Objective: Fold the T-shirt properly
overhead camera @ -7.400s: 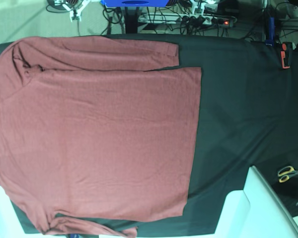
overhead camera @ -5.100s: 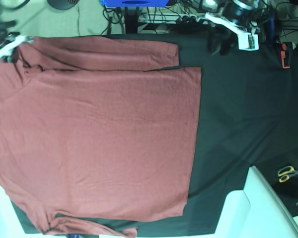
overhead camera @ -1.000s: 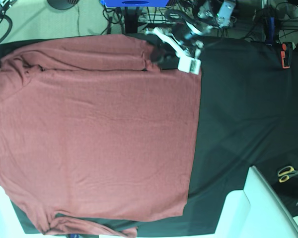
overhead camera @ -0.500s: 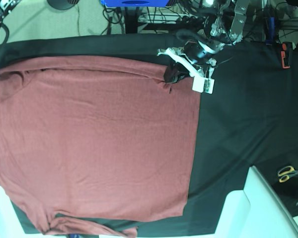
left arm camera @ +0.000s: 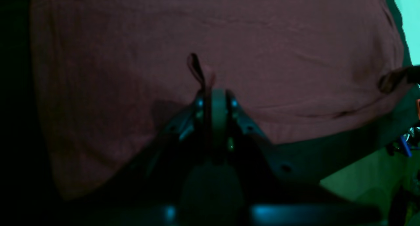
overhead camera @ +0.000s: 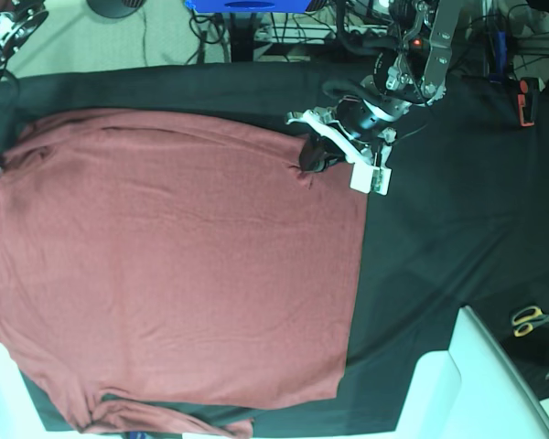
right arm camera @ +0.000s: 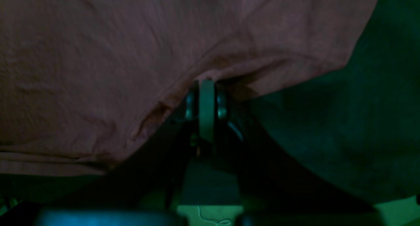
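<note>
T-shirt [overhead camera: 174, 265], brick-red, spread flat across the left and centre of the base frame on the black table covering [overhead camera: 439, 229]. Left gripper [overhead camera: 313, 157], upper centre, jaws clamped on a pinch of the sleeve cuff; right gripper [right arm camera: 206, 88], barely visible at the far left edge of the base view, jaws clamped on the fabric at the shoulder. Compared with the start, the upper sleeve no longer lies apart above the body: it has been drawn down onto the torso, so the first sleeve fold is apparently under way. The lower sleeve [overhead camera: 178, 421] remains unfolded at bottom left.
</note>
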Robot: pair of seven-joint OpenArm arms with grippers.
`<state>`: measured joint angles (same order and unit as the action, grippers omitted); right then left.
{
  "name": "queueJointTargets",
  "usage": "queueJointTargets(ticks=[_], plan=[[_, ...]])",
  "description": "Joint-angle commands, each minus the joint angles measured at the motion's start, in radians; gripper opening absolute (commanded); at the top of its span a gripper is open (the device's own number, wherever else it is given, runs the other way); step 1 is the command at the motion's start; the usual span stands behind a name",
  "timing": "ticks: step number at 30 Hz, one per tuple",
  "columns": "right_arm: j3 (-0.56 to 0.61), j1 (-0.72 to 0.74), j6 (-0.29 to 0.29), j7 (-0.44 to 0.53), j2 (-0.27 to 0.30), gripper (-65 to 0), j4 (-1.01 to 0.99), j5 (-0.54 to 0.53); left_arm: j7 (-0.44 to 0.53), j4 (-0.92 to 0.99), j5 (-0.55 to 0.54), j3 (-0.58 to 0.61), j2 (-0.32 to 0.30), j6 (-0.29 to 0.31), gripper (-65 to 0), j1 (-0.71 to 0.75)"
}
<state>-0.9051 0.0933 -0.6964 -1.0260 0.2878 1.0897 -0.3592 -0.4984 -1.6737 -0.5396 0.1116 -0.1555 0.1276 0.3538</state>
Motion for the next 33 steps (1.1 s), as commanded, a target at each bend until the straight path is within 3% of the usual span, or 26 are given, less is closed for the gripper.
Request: queueJointTargets(ticks=[1, 8, 16, 22, 26, 33], plan=[[-0.003, 0.024, -0.002, 0.026, 0.026, -64.8, 0.014, -0.018, 0.017, -0.012, -0.010, -0.002, 0.000, 0.004, -65.0, -0.005], [-0.003, 0.055, -0.002, 0.025, 0.026, -64.8, 0.014, -0.016, 0.017, -0.021, -0.021, -0.022, 0.021, 0.004, -65.0, -0.006], [-0.003, 0.079, 0.031, 0.031, 0.026, -64.8, 0.014, -0.018, 0.017, -0.012, -0.271, -0.023, -0.037, 0.004, -65.0, -0.034], [-0.003, 0.102, 0.036, 0.025, 0.026, -64.8, 0.014, -0.018, 0.017, -0.010, -0.273, -0.023, -0.042, 0.004, -65.0, -0.065], [-0.003, 0.112, 0.090, 0.032, 0.026, -64.8, 0.010, -0.018, 0.017, 0.024, -0.276, -0.023, -0.039, 0.002, -65.0, -0.091], [-0.003, 0.139, 0.093, 0.071, 0.026, -64.8, -0.072, -0.018, 0.024, 0.137, -0.277, -0.023, -0.034, 0.002, -65.0, -0.140]])
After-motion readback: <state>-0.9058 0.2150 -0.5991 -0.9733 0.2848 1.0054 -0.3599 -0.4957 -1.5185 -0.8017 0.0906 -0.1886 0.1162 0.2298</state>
